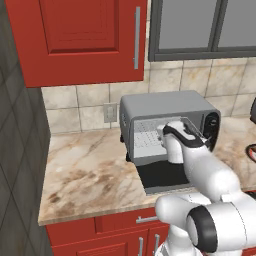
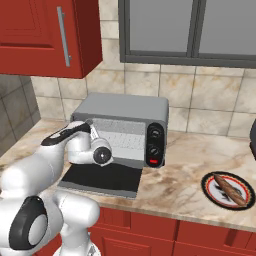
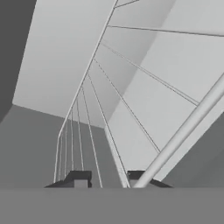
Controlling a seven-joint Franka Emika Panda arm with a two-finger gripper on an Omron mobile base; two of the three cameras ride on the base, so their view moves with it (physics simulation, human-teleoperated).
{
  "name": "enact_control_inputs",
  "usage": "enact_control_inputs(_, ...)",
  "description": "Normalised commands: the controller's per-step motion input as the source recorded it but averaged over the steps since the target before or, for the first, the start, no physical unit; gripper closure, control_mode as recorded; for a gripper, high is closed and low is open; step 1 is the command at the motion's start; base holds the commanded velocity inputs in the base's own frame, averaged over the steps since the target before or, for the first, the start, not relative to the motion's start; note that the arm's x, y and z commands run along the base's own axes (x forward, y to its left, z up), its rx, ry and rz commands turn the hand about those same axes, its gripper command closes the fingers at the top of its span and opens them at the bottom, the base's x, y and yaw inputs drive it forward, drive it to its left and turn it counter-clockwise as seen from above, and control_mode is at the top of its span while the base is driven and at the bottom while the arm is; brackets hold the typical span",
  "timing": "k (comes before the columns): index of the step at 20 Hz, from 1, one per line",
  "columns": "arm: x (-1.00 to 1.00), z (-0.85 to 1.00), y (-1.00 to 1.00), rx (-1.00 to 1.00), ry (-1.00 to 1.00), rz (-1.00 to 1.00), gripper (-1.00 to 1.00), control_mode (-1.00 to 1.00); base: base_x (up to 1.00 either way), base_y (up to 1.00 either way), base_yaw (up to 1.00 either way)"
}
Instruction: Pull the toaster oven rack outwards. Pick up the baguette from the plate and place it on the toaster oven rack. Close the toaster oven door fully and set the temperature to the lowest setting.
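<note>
Toaster oven (image 1: 167,107) on marble counter (image 1: 85,170), door (image 1: 165,177) dropped flat open. Arm (image 1: 200,165) reaches into the cavity at the rack (image 1: 145,137). Red cabinet (image 1: 80,40) above.

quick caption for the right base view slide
Arm reaches into the open toaster oven, door folded flat; baguette waits on its plate.

Marble counter (image 1: 85,170): toaster oven (image 2: 125,107), plate (image 2: 212,191).

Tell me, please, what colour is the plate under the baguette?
The plate is white with a black rim edged in red, seen best in the right base view, under the brown baguette.
</note>
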Motion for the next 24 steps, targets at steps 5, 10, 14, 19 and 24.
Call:
enact_control_inputs(5,-0.32,-0.03,0.00,-0.01,0.13,0.00,1.00,-1.00,0.00,0.00,0.00)
enact_control_inputs(10,-0.30,-0.16,0.00,0.00,0.07,0.00,1.00,-1.00,0.00,0.00,0.00)
enact_control_inputs(14,-0.34,-0.18,0.00,0.00,0.08,0.00,1.00,-1.00,0.00,0.00,0.00)
enact_control_inputs(19,-0.30,-0.27,0.00,-0.01,0.10,0.00,1.00,-1.00,0.00,0.00,0.00)
enact_control_inputs(24,-0.31,-0.11,0.00,-0.07,0.15,0.00,1.00,-1.00,0.00,0.00,0.00)
